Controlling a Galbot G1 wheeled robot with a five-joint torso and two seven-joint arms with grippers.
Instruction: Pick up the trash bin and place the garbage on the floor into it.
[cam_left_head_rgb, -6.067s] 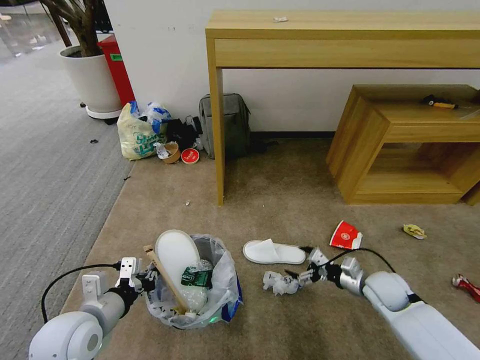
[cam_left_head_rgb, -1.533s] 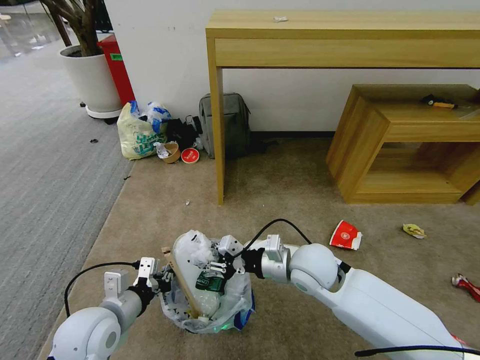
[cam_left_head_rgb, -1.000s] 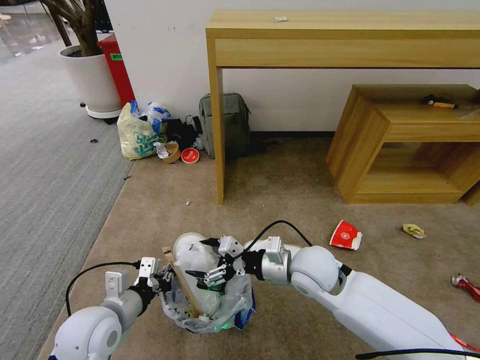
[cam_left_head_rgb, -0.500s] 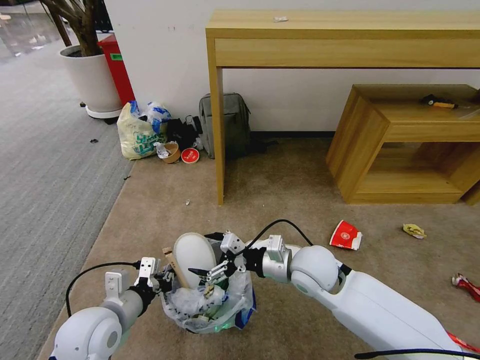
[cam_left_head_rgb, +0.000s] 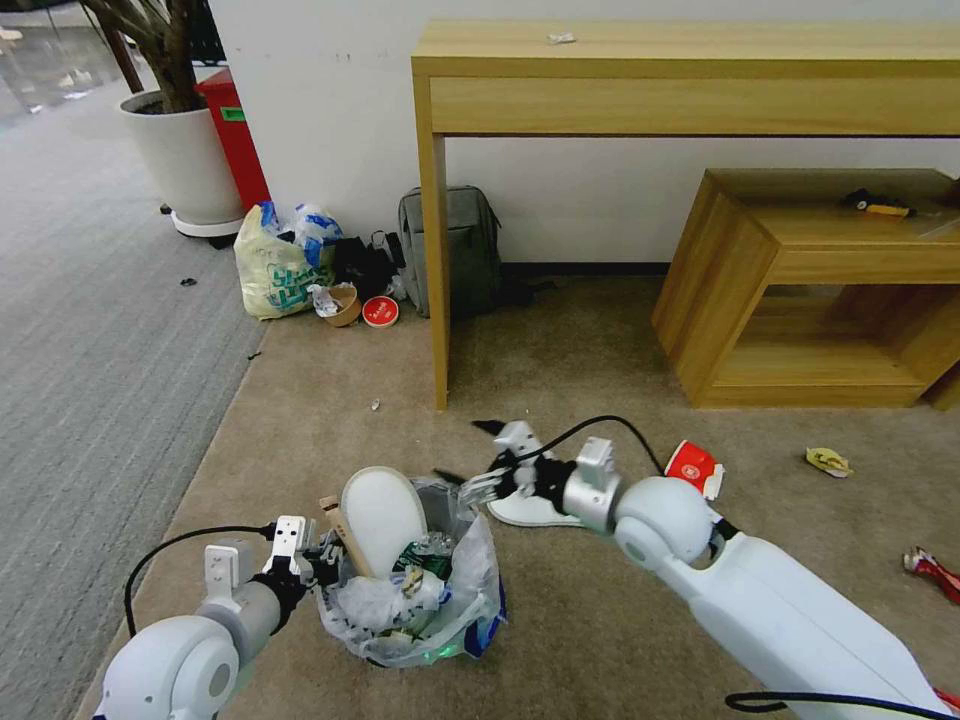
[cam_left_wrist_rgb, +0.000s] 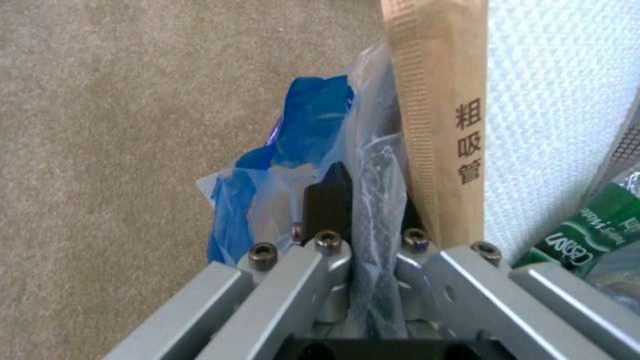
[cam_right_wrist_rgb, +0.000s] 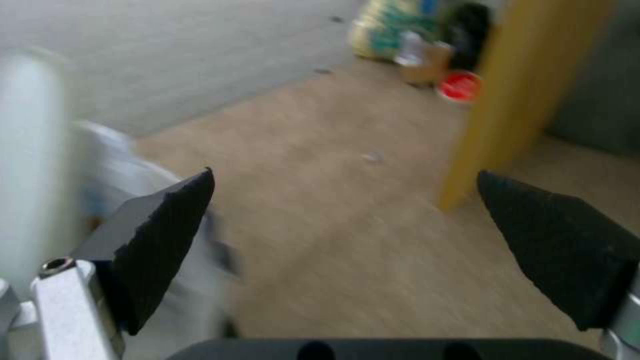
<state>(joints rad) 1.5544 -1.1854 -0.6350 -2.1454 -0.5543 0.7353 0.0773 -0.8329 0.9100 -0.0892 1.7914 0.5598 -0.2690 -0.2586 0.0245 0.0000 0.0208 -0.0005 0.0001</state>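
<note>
Tissue now lies inside the trash bin (cam_left_head_rgb: 415, 600) on the floor (cam_left_head_rgb: 560, 380); the right gripper (cam_left_head_rgb: 468, 452), spread empty, has pulled away. Left wrist view shows the left gripper (cam_left_wrist_rgb: 360, 210) pinching the bin's rim.

slipper (cam_left_head_rgb: 530, 510) on floor: I see it half hidden behind the right gripper (cam_left_head_rgb: 468, 452)
right wrist view: blurred
</note>
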